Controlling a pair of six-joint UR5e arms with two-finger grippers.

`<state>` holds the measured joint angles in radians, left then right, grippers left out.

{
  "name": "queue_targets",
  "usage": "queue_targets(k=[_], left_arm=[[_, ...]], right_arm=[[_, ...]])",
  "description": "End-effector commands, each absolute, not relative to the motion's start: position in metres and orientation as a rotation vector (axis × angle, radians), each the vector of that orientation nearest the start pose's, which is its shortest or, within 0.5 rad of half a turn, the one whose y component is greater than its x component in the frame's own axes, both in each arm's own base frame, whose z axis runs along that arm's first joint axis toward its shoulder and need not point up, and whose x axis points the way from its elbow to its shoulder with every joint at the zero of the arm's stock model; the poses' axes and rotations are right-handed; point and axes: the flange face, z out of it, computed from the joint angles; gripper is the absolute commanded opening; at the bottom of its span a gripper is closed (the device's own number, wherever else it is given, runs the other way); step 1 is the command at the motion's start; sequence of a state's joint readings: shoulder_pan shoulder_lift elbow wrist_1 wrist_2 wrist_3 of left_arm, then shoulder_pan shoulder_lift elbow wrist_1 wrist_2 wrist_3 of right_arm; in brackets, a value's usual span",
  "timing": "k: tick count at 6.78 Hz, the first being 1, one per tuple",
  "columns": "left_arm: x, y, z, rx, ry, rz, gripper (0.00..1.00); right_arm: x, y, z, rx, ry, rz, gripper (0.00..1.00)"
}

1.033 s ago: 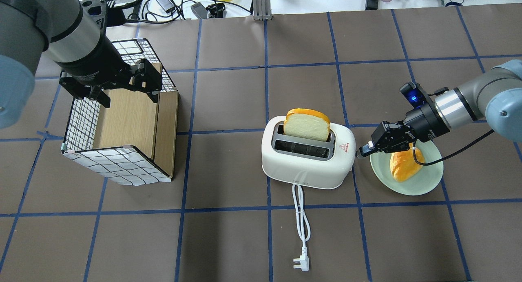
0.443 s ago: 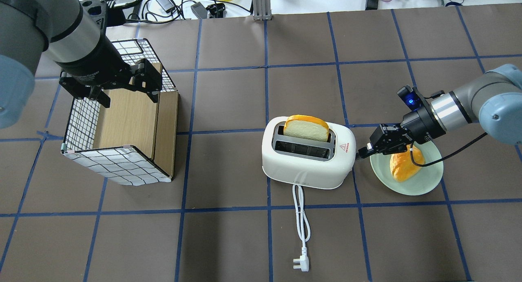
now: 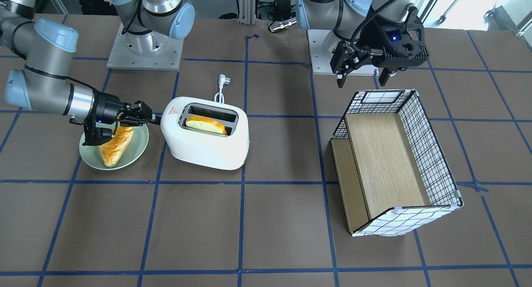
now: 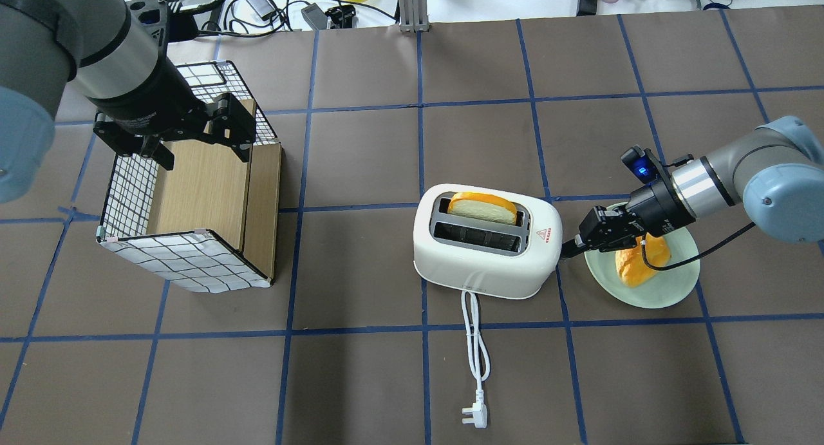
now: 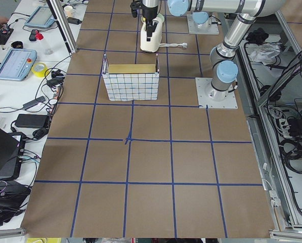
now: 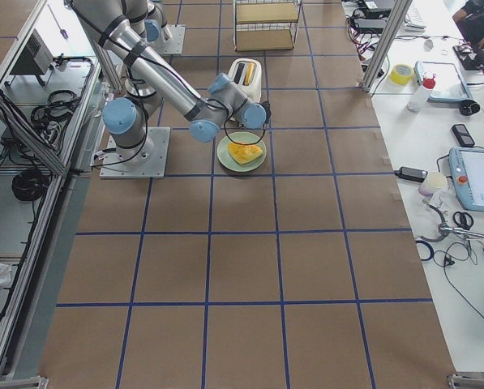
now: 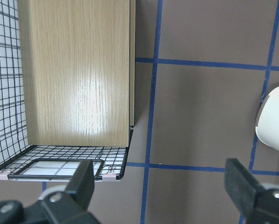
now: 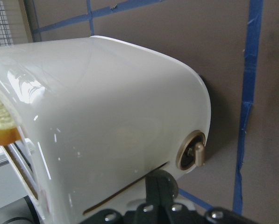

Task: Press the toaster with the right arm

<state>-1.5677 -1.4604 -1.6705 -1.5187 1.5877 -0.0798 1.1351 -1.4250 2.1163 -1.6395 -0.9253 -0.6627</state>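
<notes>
Brown table (image 4: 360, 149) gridded with blue tape; toaster (image 4: 483, 265) at centre, bread (image 4: 483, 207) partway down in one slot, plate (image 4: 682, 284) just beside. Right claw (image 4: 570, 245), closed and empty, touches the toaster's end. Left claw (image 4: 203, 154) gapes wide over the box (image 4: 193, 258).

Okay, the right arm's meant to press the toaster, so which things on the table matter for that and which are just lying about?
In the job:
toaster, with a bread slice partway down in one slot
right tool, shut, at the toaster's end

Lying about:
green plate holding a bread piece
grid-patterned box
left tool, open, by the box
</notes>
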Motion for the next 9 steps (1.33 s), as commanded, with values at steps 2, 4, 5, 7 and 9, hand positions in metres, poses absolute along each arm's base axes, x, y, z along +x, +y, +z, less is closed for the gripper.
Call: queue_targets(k=[2, 4, 5, 7, 9], left_arm=[[-0.13, -0.451, 0.496, -0.13, 3.123, -0.099, 1.0], [-0.13, -0.451, 0.496, -0.13, 3.123, -0.099, 1.0], [-0.13, -0.451, 0.496, -0.13, 3.123, -0.099, 1.0], [-0.13, -0.451, 0.496, -0.13, 3.123, -0.099, 1.0], [-0.13, -0.451, 0.496, -0.13, 3.121, -0.099, 1.0]], right_arm=[[0.007, -0.443, 0.207, -0.007, 2.288, 0.233, 0.0], [-0.001, -0.452, 0.229, 0.128, 2.355, 0.273, 0.0], [-0.008, -0.461, 0.267, 0.163, 2.456, 0.258, 0.0], [-0.017, -0.47, 0.322, 0.194, 2.549, 0.241, 0.0], [-0.004, -0.5, 0.41, 0.302, 2.678, 0.268, 0.06]])
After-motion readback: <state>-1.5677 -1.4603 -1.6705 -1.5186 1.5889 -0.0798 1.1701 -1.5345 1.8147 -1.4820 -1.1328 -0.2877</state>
